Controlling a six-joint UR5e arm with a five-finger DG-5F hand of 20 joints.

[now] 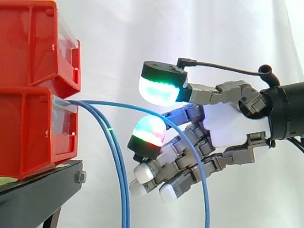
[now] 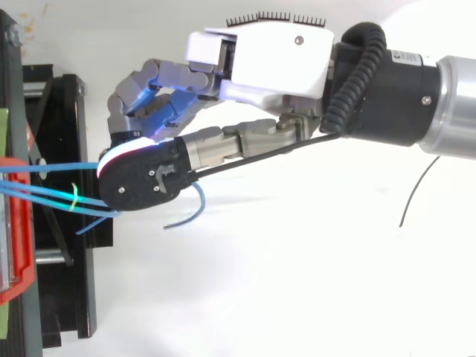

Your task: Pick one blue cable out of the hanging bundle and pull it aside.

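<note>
Several thin blue cables come out of the lower red bin (image 1: 33, 128). Most hang straight down as a bundle (image 1: 122, 190) with a green tie (image 1: 110, 129). One blue cable (image 1: 205, 190) arcs away to the right and runs between the thumb's green-cyan pad (image 1: 160, 88) and a red-green fingertip (image 1: 148, 134). It drapes over the curled fingers and drops in front of them. The hand (image 1: 223, 123) reaches in from the right, level with the lower bin. From above, the hand (image 2: 275, 63) meets this cable (image 2: 52, 168), and a loose blue end (image 2: 190, 212) curls below the thumb.
A second red bin (image 1: 33, 42) sits on top of the lower one, both on a black stand (image 1: 38, 194) at the left. From above, the stand (image 2: 63, 282) runs down the left side. A white curtain lies behind.
</note>
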